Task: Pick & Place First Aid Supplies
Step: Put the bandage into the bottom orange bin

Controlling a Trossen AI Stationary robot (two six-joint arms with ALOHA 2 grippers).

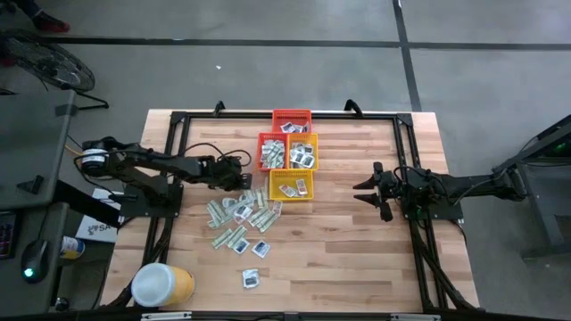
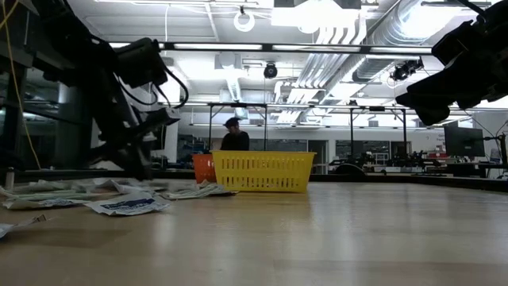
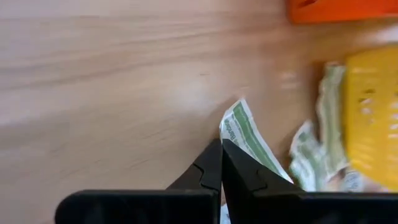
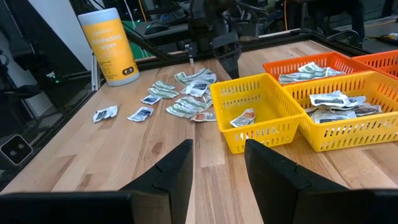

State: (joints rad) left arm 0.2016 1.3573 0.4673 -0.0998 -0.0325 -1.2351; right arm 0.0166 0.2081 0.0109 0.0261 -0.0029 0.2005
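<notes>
Left gripper (image 3: 221, 163) clenched at the counter (image 1: 357, 241), pinching a green-and-white packet (image 3: 245, 134) at the far edge of the scattered first aid supplies (image 1: 239, 217), beside the yellow basket (image 1: 291, 185). Right gripper (image 4: 217, 163) released, hovering well apart.

The green-and-white packet (image 3: 247, 138) perhaps continues, hidden, behind the left fingers (image 3: 239, 171).

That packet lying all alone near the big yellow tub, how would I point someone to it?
Start at the yellow tub with the white lid at a corner of the wooden table. Look from it toward the table's middle, short of the main heap of packets. There lies one small white square packet with dark marks, lying apart from all the others.
</notes>
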